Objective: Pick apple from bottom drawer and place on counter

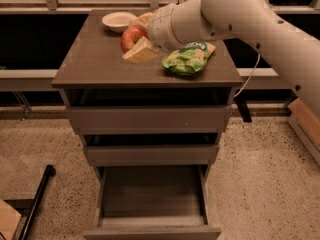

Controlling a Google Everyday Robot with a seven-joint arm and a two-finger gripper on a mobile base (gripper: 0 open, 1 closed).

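The red apple (130,38) with a yellowish patch is held between the pale fingers (141,51) of my gripper (136,36), which is shut on it. It is over the back middle of the counter (95,64), just in front of the bowl; I cannot tell whether it touches the top. My white arm reaches in from the upper right. The bottom drawer (152,194) is pulled open below, and its dark floor is bare.
A white bowl (119,21) stands at the back of the counter. A green chip bag (189,58) lies right of the gripper. The two upper drawers are slightly open. A black pole (37,199) lies on the floor at left, and a box (305,121) at right.
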